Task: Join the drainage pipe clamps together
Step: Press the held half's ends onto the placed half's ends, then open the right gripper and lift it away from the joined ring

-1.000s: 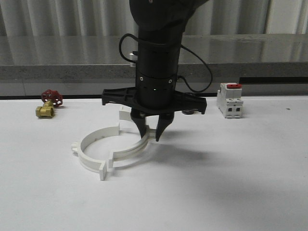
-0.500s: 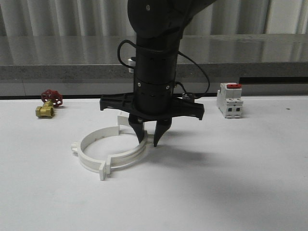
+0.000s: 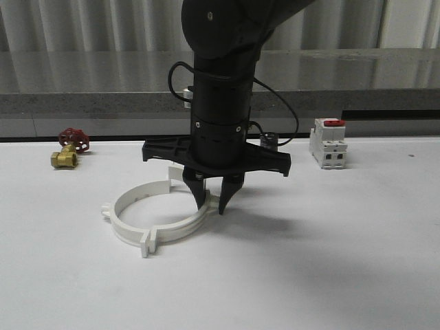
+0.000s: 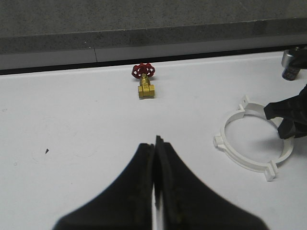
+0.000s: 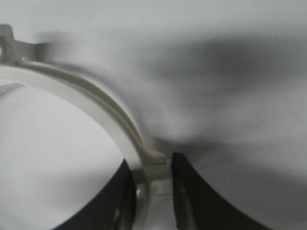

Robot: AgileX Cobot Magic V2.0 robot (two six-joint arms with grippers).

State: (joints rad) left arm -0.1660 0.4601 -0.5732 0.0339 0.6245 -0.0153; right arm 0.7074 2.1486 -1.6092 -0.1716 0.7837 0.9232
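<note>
Right gripper clamped on drainage pipe clamps (ring on table); left gripper pressed together.

White table, grey speckled stone ledge behind, pale corrugated wall, soft light.

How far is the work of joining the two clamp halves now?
Nearly done: the two clamp halves already lie as one ring on the table. In hand: the right hand grips the ring's right side. The left hand is shut and away. Left: I cannot tell whether the tabs are locked; then release.
</note>
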